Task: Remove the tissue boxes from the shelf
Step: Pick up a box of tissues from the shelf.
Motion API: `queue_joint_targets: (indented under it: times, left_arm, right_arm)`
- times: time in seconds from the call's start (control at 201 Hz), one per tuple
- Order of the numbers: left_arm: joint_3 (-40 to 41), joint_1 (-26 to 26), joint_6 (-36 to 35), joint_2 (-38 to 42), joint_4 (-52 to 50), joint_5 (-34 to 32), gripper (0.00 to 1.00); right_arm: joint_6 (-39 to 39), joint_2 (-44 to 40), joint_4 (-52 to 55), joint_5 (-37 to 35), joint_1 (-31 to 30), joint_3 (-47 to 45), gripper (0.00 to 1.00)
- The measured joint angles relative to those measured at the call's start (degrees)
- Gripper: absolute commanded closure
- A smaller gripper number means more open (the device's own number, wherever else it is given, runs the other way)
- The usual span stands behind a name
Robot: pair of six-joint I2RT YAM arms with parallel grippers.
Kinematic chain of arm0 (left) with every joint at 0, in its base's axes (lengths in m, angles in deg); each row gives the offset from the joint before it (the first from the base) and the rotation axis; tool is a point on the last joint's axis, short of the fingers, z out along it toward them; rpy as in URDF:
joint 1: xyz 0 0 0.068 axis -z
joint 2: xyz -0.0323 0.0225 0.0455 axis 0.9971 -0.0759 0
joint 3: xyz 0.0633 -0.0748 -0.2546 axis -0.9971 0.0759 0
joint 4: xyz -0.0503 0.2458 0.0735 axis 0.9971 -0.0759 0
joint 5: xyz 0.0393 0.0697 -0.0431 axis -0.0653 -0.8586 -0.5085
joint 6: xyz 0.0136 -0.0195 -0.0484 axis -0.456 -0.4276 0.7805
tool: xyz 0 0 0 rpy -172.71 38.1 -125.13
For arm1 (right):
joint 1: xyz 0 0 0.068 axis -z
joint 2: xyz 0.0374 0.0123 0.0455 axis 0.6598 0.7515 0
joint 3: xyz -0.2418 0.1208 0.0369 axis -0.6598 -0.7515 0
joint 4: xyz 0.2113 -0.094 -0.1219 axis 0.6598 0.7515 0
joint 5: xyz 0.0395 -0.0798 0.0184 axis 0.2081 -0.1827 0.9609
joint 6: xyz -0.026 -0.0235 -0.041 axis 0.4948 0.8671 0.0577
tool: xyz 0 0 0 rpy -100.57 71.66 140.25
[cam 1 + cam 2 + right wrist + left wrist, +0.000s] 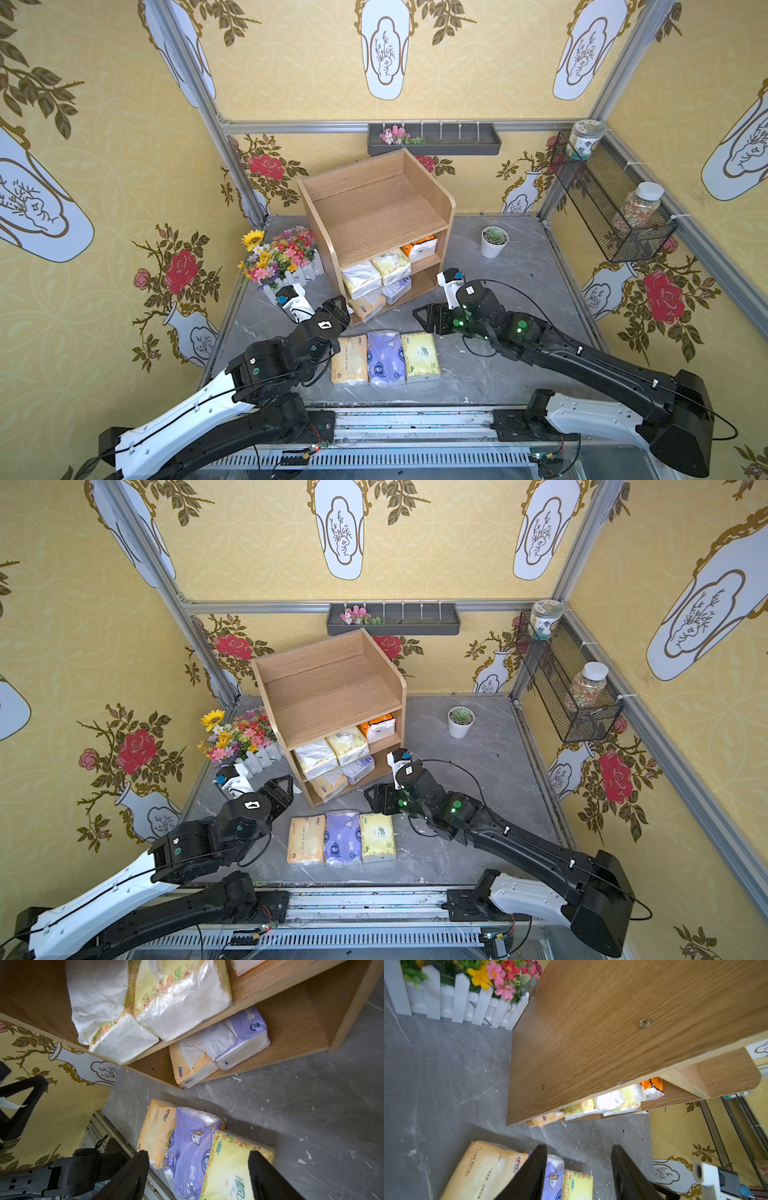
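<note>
Three tissue packs down, five to go: a tan pack, a lavender pack and a pale yellow pack lie side by side, touching, on the grey surface in front of the wooden shelf. The shelf's top tier is bare. Its middle tier holds two floral yellow packs and, at the other end, an orange-and-white pack. The bottom tier holds a second tan pack with a second lavender pack pressed against it. Your left gripper hangs at the shelf's near corner, close to the bottom tier, jaws partly apart and empty. Your right gripper hovers near the shelf-side end of the pale yellow pack, jaws spread wide, gripping nothing. By this showing you are under halfway, and the second tan pack, jutting past the shelf's edge, looks the readiest next pick for the left arm.
</note>
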Motion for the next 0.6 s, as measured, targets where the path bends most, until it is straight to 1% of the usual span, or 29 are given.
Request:
queue_joint_targets:
  times: [0.105,0.179,0.244,0.349,0.469,0.603]
  left_arm:
    - [-1.4,-2.1,-4.2,-0.9,2.4,-0.4,0.48]
    - [-1.6,-4.0,-6.8,-1.7,4.4,0.8,0.48]
    - [-1.3,-5.0,-7.9,-2.3,5.9,2.3,0.48]
    - [0.1,-5.5,-7.7,-3.3,7.6,5.5,0.48]
    - [3.1,-5.5,-3.4,-4.1,8.0,9.2,0.46]
    - [8.5,-5.6,3.4,-4.3,9.3,11.4,0.49]
  right_arm:
    - [-0.9,1.7,-3.2,0.5,-0.6,0.5,0.26]
    - [-2.6,2.9,-6.2,0.9,-1.6,0.5,0.27]
    - [-4.6,3.9,-8.7,1.2,-2.3,0.5,0.27]
    - [-6.2,4.8,-10.3,0.2,-2.6,1.2,0.27]
    - [-7.2,4.8,-11.2,-2.0,-2.5,1.8,0.27]
    - [-7.2,4.3,-10.6,-3.2,-2.5,1.8,0.27]
